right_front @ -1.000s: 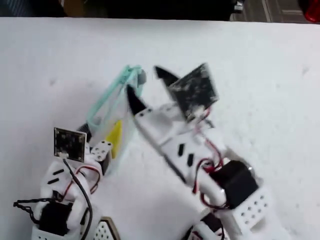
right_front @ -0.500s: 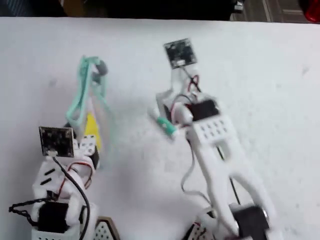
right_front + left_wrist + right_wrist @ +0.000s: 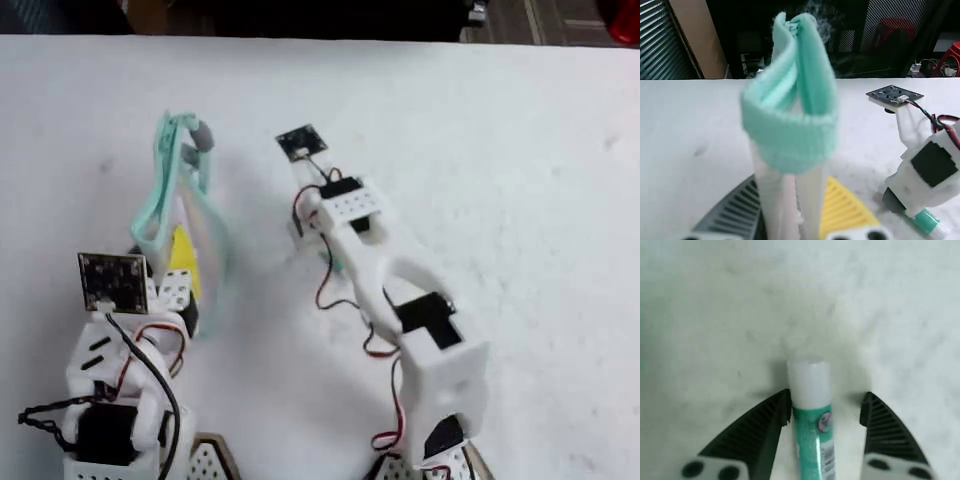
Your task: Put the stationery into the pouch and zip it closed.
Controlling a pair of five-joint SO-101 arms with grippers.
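Observation:
A clear pouch with mint-green zip trim stands up from the table, and my left gripper is shut on its lower part between a grey finger and a yellow finger. A green and white glue stick lies on the white table. My right gripper is low over it and open, one finger on each side; one finger touches the stick and the other stands off it. From the left wrist the stick's end pokes out under the right arm.
The white table lies bare to the right and at the back. The right arm stretches across the middle, close beside the pouch. The table's far edge meets a dark room behind.
The right arm left the pouch's mouth, swung to the right and came down over the glue stick. The pouch tipped to the left in my left gripper, then held still.

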